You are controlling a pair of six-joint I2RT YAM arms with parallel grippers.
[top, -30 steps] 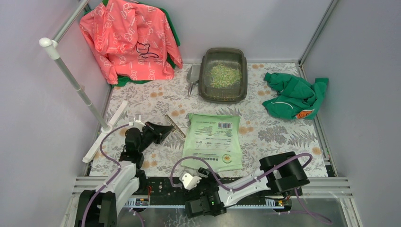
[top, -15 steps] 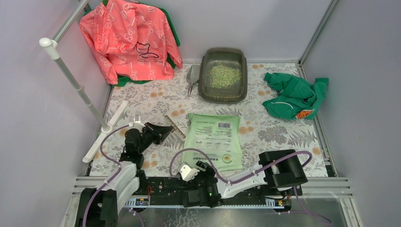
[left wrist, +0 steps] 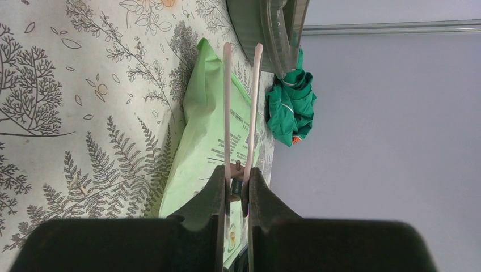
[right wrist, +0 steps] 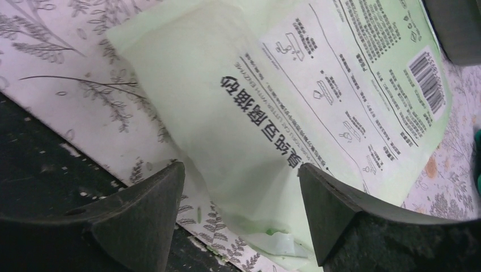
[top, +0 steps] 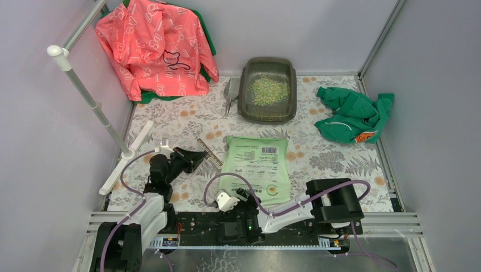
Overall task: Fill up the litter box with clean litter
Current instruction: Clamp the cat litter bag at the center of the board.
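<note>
Sitting at the far edge of the mat [top: 170, 122], the litter box [top: 244, 105] holds a loose speckled heap of litter [top: 269, 89] in its middle, a scoop [top: 231, 89] just beside its left wall, while the green bag [top: 256, 167] lies flat, well nearer the arms. The left arm reaches low over the mat beside the bag, and its gripper [left wrist: 235, 173] is pinched nearly closed on a pale two-pronged clip [left wrist: 227, 102]. The right arm is folded along the near rail [top: 397, 218], its gripper [right wrist: 239, 170] hanging over the bag's near corner, jaws spread wide, gripping nothing.
</note>
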